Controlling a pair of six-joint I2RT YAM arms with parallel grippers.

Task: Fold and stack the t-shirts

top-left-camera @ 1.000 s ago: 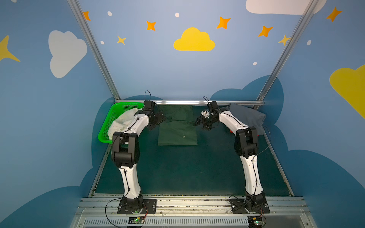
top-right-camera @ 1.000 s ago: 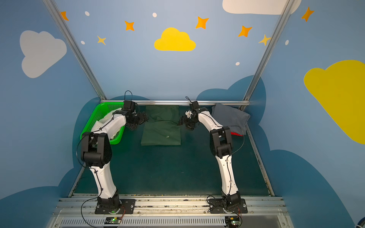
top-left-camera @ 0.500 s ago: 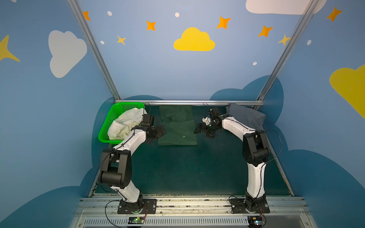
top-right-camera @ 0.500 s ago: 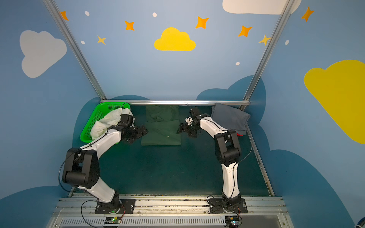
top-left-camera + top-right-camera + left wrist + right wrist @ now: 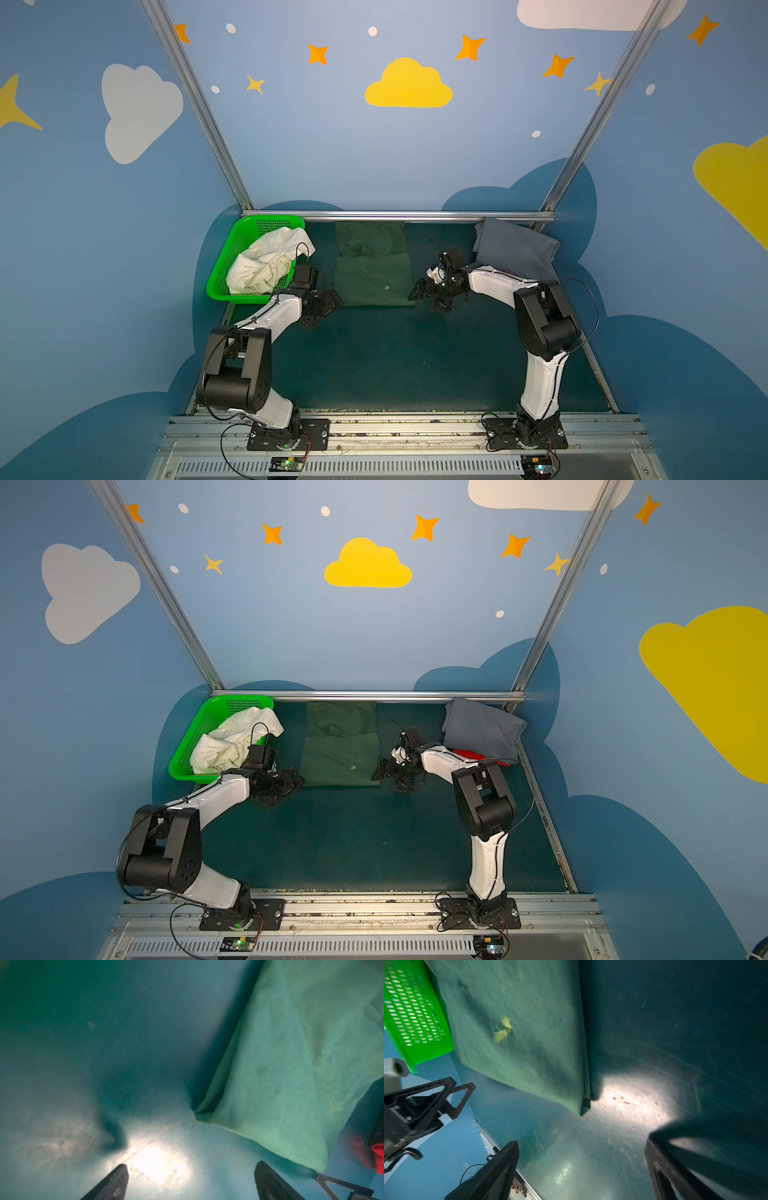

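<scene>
The soft dark green shirt (image 5: 372,276) lies folded into a rough rectangle at the back of the flat teal mat (image 5: 395,357). The left gripper (image 5: 191,1164) and the right gripper (image 5: 582,1140) gape wide and empty beside its near corners.

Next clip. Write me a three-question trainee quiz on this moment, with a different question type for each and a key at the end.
1. True or false: the left pincer is clamped on the dark green t-shirt.
2. Fill in: the grey t-shirt lies on top of the ____ t-shirt.
3. Where does the cream-white t-shirt lie? A) flat on the table mat B) in the green basket C) under the grey t-shirt

Key
1. False: its jaws stand open with nothing between them.
2. Red: the red t-shirt peeks out beneath.
3. B
</scene>
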